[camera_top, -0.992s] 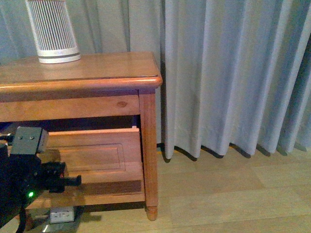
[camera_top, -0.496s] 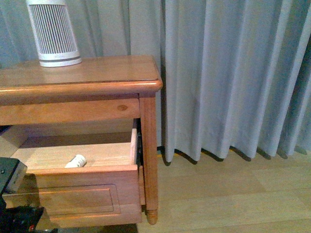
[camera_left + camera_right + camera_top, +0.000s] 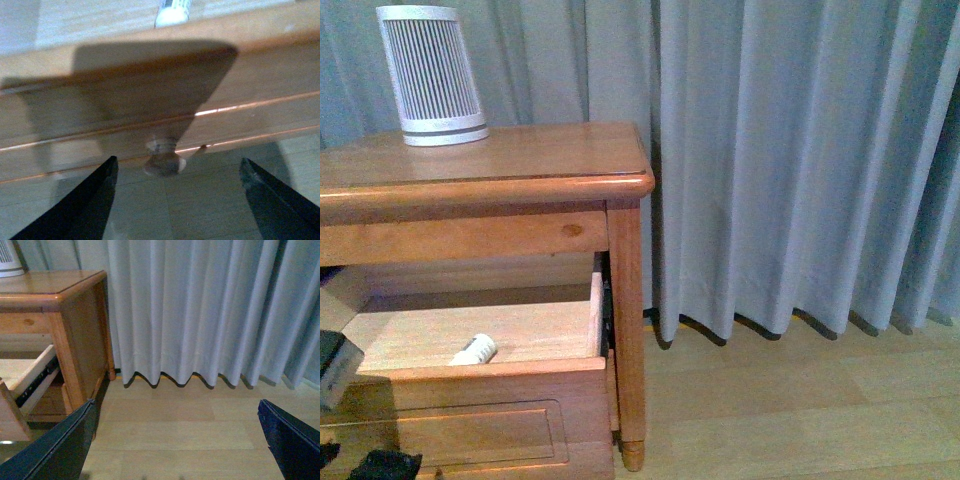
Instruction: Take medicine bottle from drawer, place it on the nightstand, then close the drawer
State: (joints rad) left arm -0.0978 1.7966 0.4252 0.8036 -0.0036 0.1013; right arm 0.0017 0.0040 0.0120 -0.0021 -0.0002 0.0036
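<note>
The nightstand stands at the left, its upper drawer pulled out. The medicine bottle lies on its side on the drawer floor near the front wall. In the left wrist view my left gripper is open just in front of the drawer front. The round knob sits between its fingertips, untouched, and the bottle's end shows past the drawer's edge. My right gripper is open and empty above the floor, to the right of the nightstand.
A white slatted device stands on the nightstand top at the back left. A grey curtain hangs behind and to the right. Wooden floor lies to the right. Part of my left arm shows at the lower left edge.
The drawer has slid out toward me and the bottle has come into sight. My left gripper has dropped to the lower left edge of the front view.
</note>
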